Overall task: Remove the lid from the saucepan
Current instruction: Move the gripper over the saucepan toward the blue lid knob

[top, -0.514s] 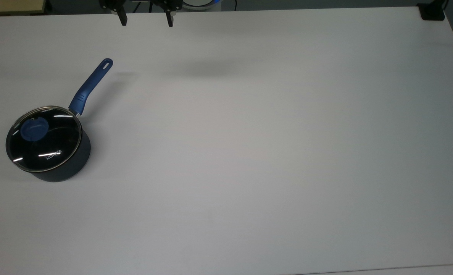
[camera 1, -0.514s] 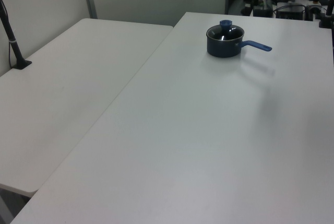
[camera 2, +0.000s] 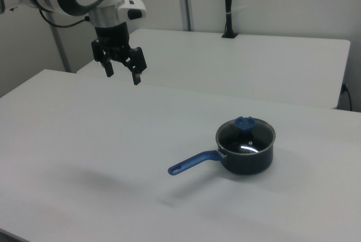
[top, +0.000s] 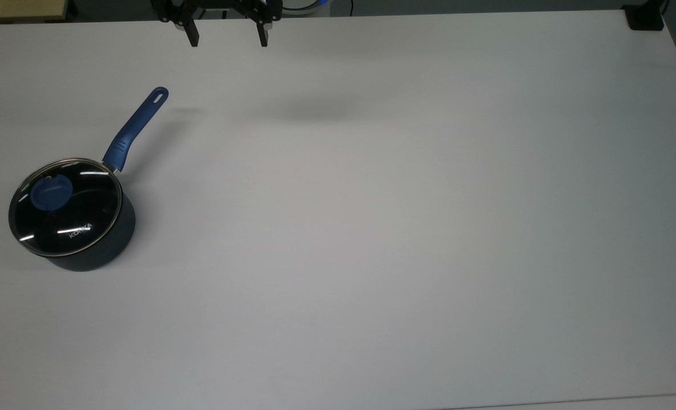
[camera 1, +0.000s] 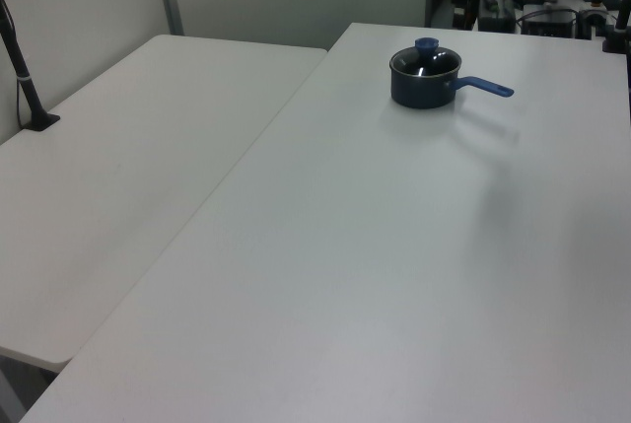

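Gripper [camera 2: 120, 71] hangs high above the counter [top: 372, 228] with its jaws spread wide and nothing in them, well apart from the saucepan [top: 95, 250]. The saucepan sits at the top view's left edge, lid [top: 67, 208] seated on it, handle [top: 135, 128] pointing toward the top view's far side. Main risk, as I judge it: the only grab point is the blue knob [top: 50, 192], small and low, so a slightly off-centre descent puts a fingertip on the glass or clips the metal rim. A skewed pinch may tilt the lid and drag the light pan along. Glass glare could also throw off aiming.
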Robot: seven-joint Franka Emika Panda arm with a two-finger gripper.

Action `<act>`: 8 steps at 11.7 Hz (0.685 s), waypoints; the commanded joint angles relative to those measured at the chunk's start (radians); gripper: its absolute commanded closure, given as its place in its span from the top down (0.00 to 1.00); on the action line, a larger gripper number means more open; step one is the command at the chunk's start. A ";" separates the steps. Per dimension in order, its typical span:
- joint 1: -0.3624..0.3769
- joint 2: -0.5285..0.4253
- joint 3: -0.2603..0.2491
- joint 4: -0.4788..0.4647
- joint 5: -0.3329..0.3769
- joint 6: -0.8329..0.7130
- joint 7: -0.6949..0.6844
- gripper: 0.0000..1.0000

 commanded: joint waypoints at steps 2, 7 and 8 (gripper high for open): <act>0.002 -0.003 -0.003 0.004 0.017 -0.003 -0.016 1.00; -0.043 -0.003 -0.017 0.004 0.009 0.039 -0.129 1.00; -0.066 0.005 -0.017 0.001 0.009 0.077 -0.203 1.00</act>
